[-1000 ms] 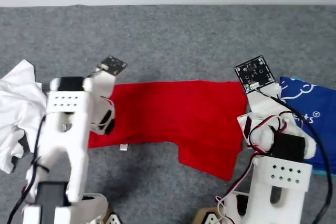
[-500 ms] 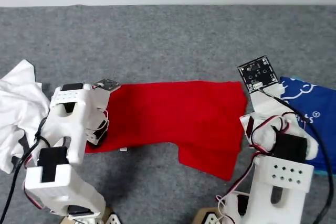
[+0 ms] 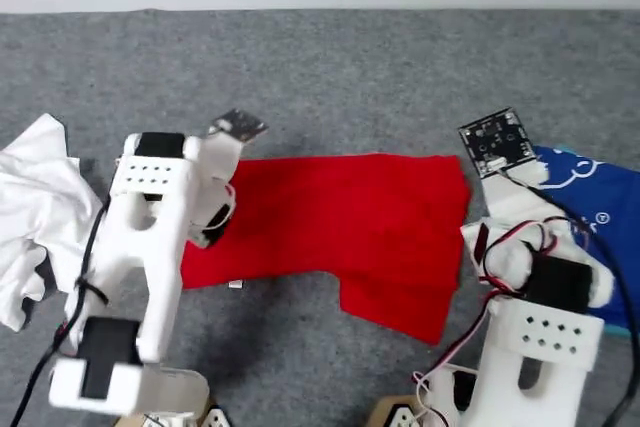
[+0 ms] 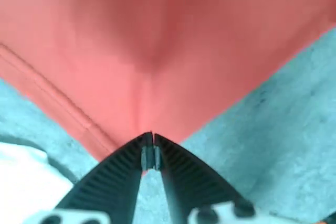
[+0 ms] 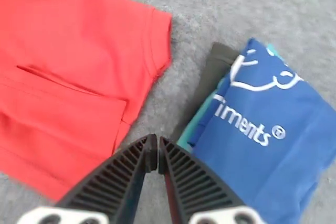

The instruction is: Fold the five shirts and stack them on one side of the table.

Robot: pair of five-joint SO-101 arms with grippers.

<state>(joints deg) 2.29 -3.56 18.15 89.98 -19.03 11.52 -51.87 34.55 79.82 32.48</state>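
Pressed together, the jaws of the left gripper (image 4: 151, 142) hold nothing above what looks like the hem corner of the red shirt (image 4: 173, 51); a crease runs up from the tips. The right gripper (image 5: 157, 145) has its jaws closed on nothing. It hangs over bare table (image 3: 330, 77) between the red shirt's sleeve and the folded blue shirt (image 5: 262, 140), which lies on a dark garment (image 5: 210, 72).

I judge the step in hand to be a fold of the red shirt, which lies spread between the arms. The next move calls for moving the empty left gripper across to the shirt's sleeve side, while the right gripper moves away to the right.

Open room lies on the far side of the shirt. The white heap (image 3: 35, 197) sits just beside the left arm and the blue stack just beside the right, so swings outward risk dragging either one.
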